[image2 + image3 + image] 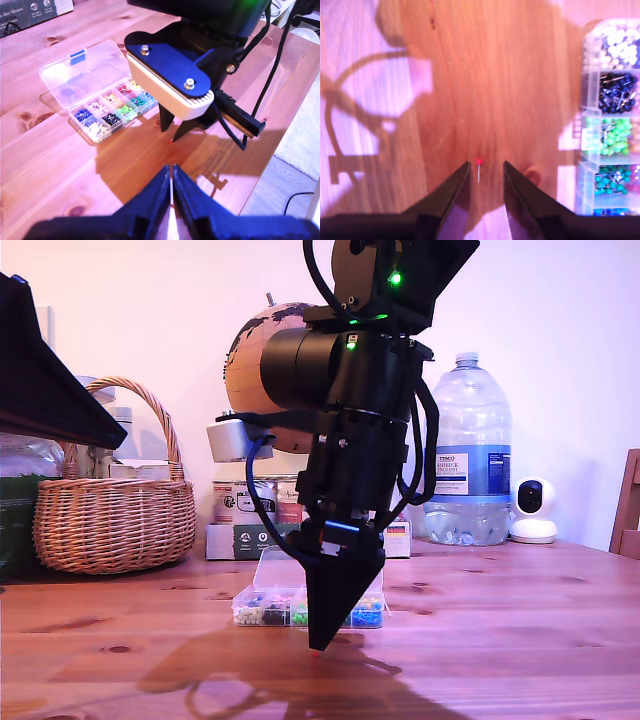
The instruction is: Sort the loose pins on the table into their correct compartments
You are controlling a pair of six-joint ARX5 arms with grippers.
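Fingers point(452, 192) of my second gripper point(486, 167) stand slightly apart and hold nothing; a red pin point(478, 169) lies on the table point(485, 75) in the gap between their tips, touching neither. Beside it, near the middle of the exterior view, sits the clear box point(107, 100), lid open, its compartments point(610, 130) filled with colour-sorted pin heads. My first gripper point(171, 177) hangs above the wood with its fingers pressed together, nothing visible between them.

Bright light hits the table point(520, 640) and my arm's dark shadow falls at six o'clock. My close-up pictures look pink and blurry.
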